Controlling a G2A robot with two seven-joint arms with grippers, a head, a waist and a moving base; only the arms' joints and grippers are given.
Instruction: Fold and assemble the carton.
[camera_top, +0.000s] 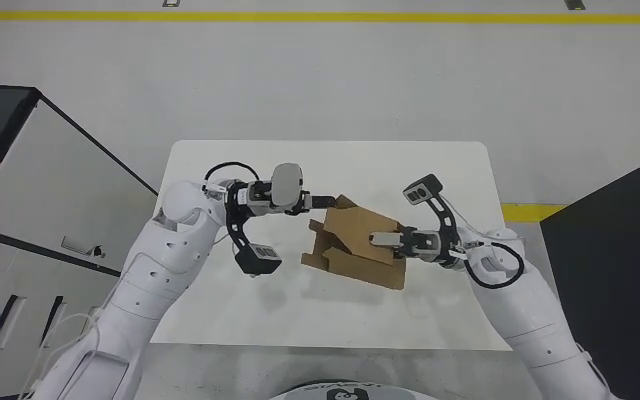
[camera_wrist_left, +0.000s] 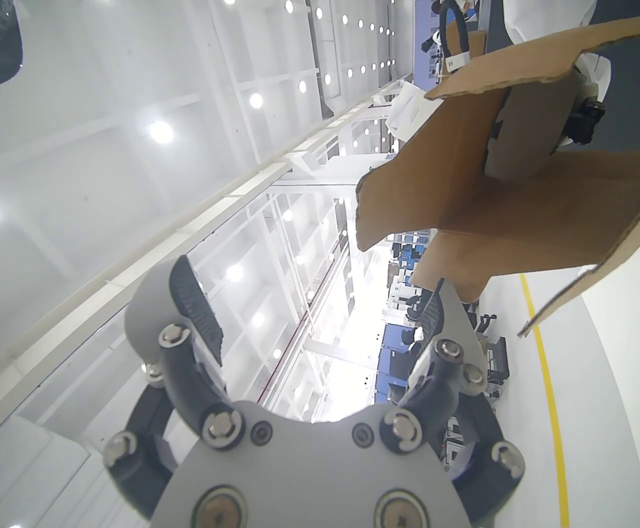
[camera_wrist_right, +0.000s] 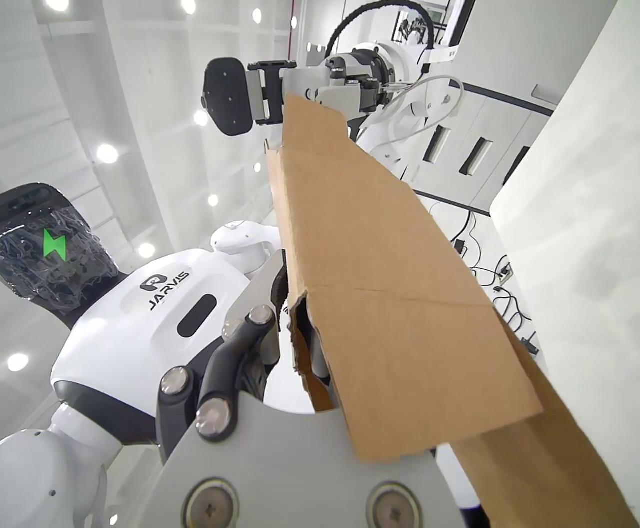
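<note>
Two grippers stand at opposite ends of one brown carton (camera_top: 355, 245), which is half-formed: its panels stand up at angles and several flaps splay loose from its end nearer the left arm. The white table (camera_top: 200, 300) spreads out under the carton on every side, roughly evenly. I cannot tell whether the carton's lower edge rests on that surface or hangs just clear of it.

The right gripper (camera_top: 383, 240) is at the carton's end nearer the right arm and has closed on the roughly flat upper panel there. In the right wrist view one finger (camera_wrist_right: 272, 285) presses flat against the top face of the cardboard at a torn, crumpled corner. Its partner is inside, beneath the same panel.

The left gripper (camera_top: 322, 203) sits at the carton's opposite end, at the corner farther from the robot. It is spread wide with nothing between its pads. In the left wrist view one ribbed finger (camera_wrist_left: 195, 305) stands well apart from the carton. The other finger's tip lies right against the underside of a hanging flap; whether it actually touches is unclear.

A yellow floor line (camera_top: 320, 17) runs well beyond the carton, on the side away from the robot.
</note>
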